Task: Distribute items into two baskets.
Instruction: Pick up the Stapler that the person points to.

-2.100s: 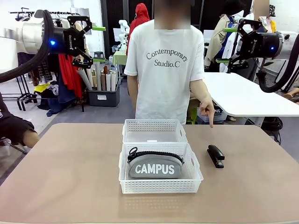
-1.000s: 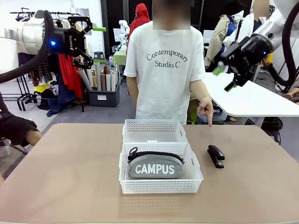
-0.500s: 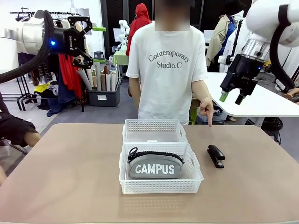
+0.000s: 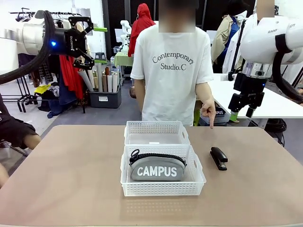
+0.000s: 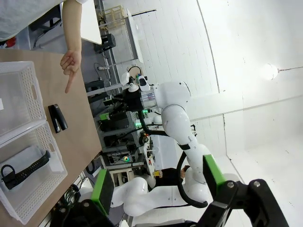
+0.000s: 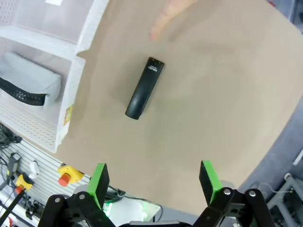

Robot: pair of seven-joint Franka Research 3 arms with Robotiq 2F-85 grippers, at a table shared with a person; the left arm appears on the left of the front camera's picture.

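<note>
The grey "CAMPUS" pouch [image 4: 157, 168] lies in the nearer white basket [image 4: 163, 190]. Behind it, touching, stands the second basket [image 4: 156, 126] with nothing in it. The black stapler [image 4: 218, 157] lies on the table to their right. A person's hand [image 4: 209, 113] points a finger down at the stapler. My right gripper [image 4: 241, 113] hangs open, fingers down, high above and just to the near side of the stapler. Its wrist view looks down on the stapler [image 6: 144, 88], the pouch [image 6: 28, 80] and its open gripper [image 6: 154, 182]. My left gripper [image 4: 89, 40] is held open, high at the far left.
The person stands at the table's far side behind the baskets. The left wrist view shows the stapler [image 5: 57, 117], the pointing hand [image 5: 71, 66] and my right arm [image 5: 170, 109] above them. Bare brown tabletop [image 4: 71, 170] lies left of the baskets and around the stapler.
My right arm has swung down from a raised sideways pose, and its gripper now points at the table above the stapler. The left arm, the items and the pointing hand have stayed put.
</note>
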